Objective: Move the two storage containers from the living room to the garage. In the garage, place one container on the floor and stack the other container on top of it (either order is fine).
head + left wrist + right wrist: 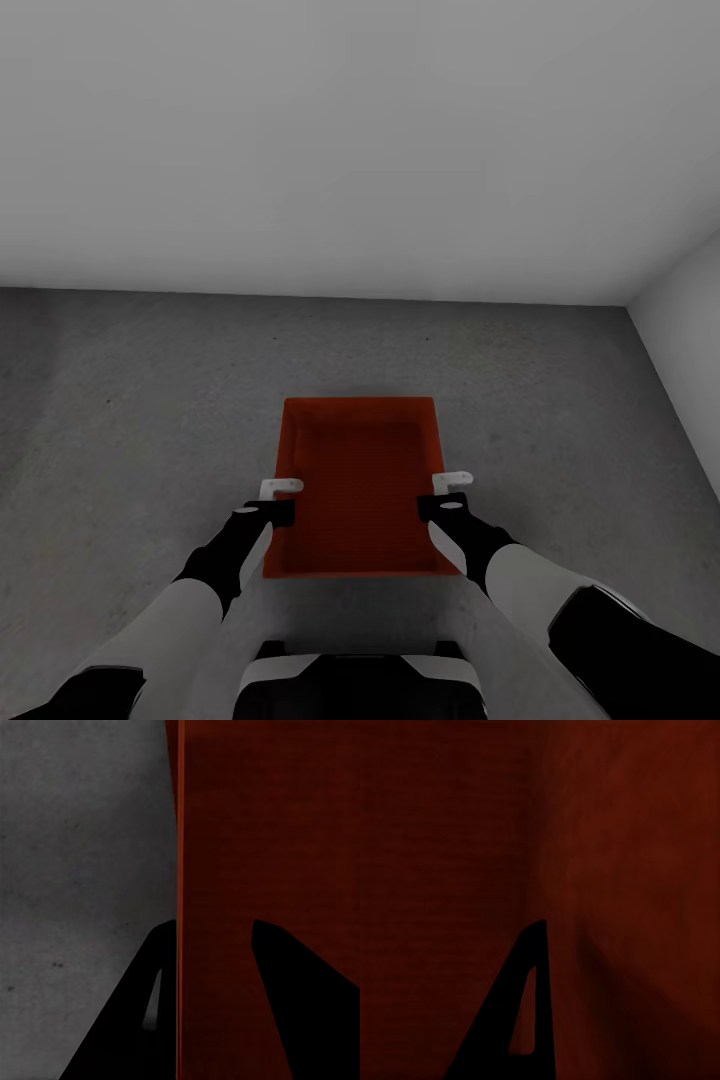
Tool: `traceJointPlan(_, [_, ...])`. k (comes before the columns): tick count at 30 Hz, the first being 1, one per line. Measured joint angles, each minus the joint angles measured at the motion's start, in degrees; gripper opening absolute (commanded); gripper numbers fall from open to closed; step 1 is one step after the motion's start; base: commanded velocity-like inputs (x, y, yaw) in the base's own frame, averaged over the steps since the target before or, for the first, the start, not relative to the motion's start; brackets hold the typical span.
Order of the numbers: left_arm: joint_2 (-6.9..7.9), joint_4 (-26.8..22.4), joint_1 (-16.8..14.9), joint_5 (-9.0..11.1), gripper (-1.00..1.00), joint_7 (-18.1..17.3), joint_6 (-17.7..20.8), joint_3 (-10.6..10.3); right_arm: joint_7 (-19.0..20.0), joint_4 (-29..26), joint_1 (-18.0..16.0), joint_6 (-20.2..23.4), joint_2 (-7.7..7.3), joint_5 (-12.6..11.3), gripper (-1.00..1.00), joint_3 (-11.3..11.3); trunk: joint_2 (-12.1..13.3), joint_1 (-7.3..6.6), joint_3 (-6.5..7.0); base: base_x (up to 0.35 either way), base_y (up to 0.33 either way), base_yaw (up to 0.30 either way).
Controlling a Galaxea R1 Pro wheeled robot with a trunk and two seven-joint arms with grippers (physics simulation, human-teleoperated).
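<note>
1. Both grippers, left [281, 489] and right [452, 483], pinch the long side walls of the orange-red container [360, 490] at lower centre, jaws straddling each wall.
2. Its long axis runs away from the robot.
3. Dark grey concrete floor [130, 420] below, white walls [360, 140] behind.

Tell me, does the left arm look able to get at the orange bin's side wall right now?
Probably yes: the left gripper is already at the orange bin, one finger outside its left wall and one inside, with the wall between.
</note>
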Motion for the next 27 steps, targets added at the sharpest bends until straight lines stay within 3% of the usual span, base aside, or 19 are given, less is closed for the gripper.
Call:
traceJointPlan(14, [0.0,0.0,0.0,0.0,-1.0,0.0,0.0,0.0,0.0,0.0,0.0,0.0,0.0,0.0,-1.0,0.0,0.0,0.0,0.0,0.0,0.0,0.0])
traceJointPlan(27, [-0.03,0.0,0.0,0.0,-1.0,0.0,0.0,0.0,0.0,0.0,0.0,0.0,-0.03,0.0,-1.0,0.0,-5.2,2.86,-2.33,0.0,0.0,0.0])
